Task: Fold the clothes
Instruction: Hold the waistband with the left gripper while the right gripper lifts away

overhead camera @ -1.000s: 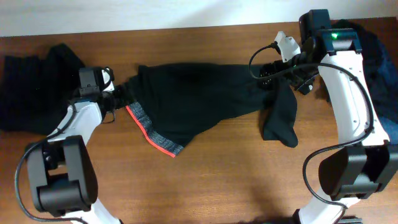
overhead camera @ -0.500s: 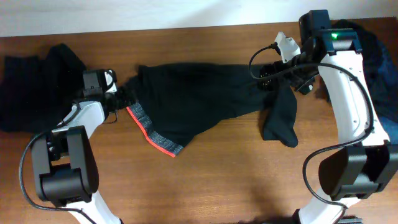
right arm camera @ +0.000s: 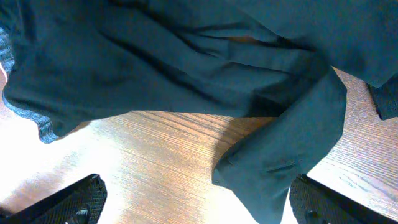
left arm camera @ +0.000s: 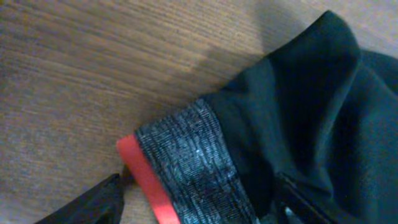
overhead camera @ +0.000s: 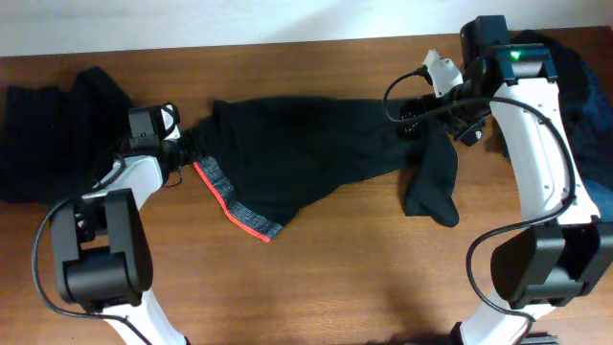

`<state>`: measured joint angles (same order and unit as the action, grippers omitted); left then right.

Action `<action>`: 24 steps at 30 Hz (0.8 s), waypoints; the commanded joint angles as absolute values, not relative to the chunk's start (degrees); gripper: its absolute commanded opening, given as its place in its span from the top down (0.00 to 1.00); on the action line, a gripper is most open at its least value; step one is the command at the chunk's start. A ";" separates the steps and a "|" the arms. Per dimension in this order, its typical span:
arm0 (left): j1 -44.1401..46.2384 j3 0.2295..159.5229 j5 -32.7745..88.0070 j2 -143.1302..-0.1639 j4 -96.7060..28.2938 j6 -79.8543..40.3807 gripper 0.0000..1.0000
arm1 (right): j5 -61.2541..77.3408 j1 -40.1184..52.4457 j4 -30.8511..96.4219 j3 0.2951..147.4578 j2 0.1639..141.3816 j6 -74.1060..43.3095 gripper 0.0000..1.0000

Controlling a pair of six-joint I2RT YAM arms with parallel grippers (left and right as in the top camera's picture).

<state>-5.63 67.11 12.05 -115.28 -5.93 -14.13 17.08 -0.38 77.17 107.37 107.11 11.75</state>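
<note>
Garment (overhead camera: 306, 153) at table (overhead camera: 335, 278) centre; heap (overhead camera: 48, 125) leftward (bundle (overhead camera: 592, 105) rightward).

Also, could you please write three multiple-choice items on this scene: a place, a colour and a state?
1. Where does the grey knit waistband with the red edge lie?
A) at the black fabric garment's end by the left gripper
B) at the garment's far right end
C) folded under its middle
2. What colour is the stripe along that waistband's edge?
A) yellow
B) red
C) green
3. How is the right gripper?
A) shut on the garment
B) shut on the waistband
C) open above the garment
Key: 1 A, the overhead view shows the band right at the left gripper; 2 B, the left wrist view shows a red strip; 3 C, the right wrist view shows it spread wide over the cloth.
</note>
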 commanded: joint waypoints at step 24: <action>-6.17 68.18 12.71 -117.78 -4.32 -14.09 0.91 | 20.80 0.38 78.24 108.38 107.39 11.60 0.01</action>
<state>-5.72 67.31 12.05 -117.25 -2.90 -14.28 19.38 -0.30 77.76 107.37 107.11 11.79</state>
